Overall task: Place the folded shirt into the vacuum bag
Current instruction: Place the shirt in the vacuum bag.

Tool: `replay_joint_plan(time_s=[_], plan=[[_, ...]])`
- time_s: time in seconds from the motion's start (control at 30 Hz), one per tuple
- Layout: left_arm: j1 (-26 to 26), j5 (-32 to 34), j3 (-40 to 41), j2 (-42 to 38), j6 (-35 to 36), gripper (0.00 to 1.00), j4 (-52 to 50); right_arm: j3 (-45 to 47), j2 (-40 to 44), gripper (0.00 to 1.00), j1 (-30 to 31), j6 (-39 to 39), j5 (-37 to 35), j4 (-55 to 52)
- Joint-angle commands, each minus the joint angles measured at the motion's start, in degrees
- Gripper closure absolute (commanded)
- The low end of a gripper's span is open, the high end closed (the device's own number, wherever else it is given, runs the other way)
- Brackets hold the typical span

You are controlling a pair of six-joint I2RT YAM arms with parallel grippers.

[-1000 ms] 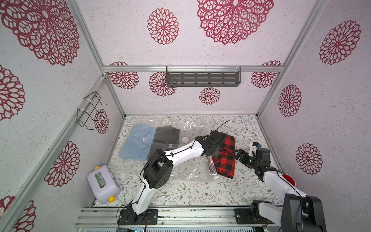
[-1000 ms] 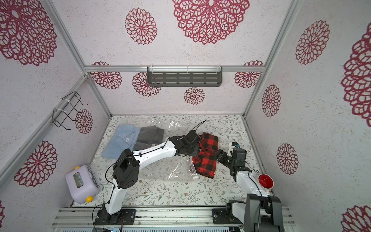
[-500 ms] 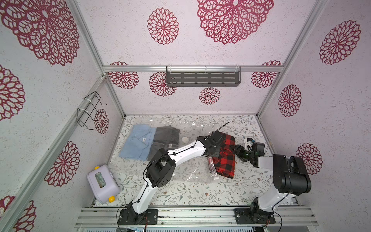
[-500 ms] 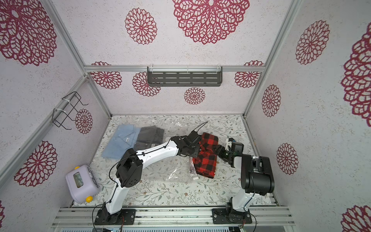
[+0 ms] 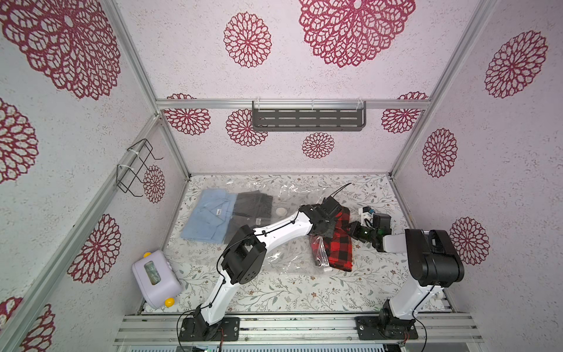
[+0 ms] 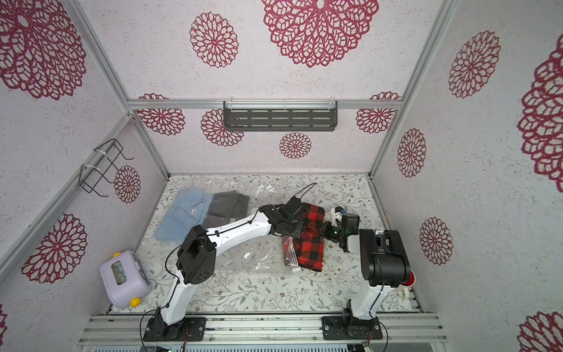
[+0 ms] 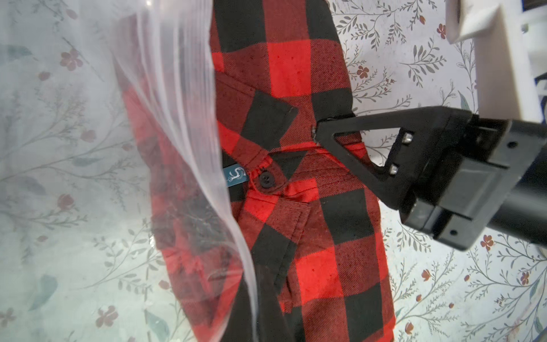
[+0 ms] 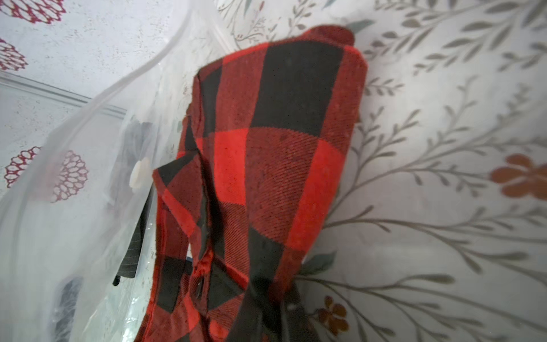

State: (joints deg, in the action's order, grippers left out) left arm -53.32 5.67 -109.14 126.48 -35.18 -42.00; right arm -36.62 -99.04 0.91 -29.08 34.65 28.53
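Left wrist view, one plaid shirt (image 7: 296,74), one vacuum bag (image 7: 177,88), right pincer (image 7: 318,134) clamped on shirt, left pincer (image 5: 329,233) clamped on bag

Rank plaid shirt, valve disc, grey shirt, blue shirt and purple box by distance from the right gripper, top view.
From the right gripper:
1. Plaid shirt: at its fingertips.
2. Valve disc: on the bag, leftward.
3. Grey shirt: just past the valve.
4. Blue shirt: left of the grey.
5. Purple box: front left corner.
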Motion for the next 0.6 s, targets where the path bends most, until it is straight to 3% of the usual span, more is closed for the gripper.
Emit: replay_joint_plan(time_s=[0.0,0.4,0.5,0.57], plan=[[-0.45,-0.66,-1.69,0.18,0.32,1.0,0.7,-0.18,2.93,0.91,2.94,1.66,0.6,1.96],[-1.17,-1.55,-1.62,-0.01,0.01,1.0,1.1,-10.46,-7.26,0.9,6.48,-5.13,-5.81,0.14],[-1.17,-0.98,-1.19,0.06,-0.25,1.0,0.99,-11.57,-7.56,0.74,6.65,-5.53,-5.84,-1.86],[-1.13,-0.28,-1.16,0.23,-0.33,1.0,0.67,-10.98,-5.54,0.58,6.65,-4.59,-6.43,-4.65]])
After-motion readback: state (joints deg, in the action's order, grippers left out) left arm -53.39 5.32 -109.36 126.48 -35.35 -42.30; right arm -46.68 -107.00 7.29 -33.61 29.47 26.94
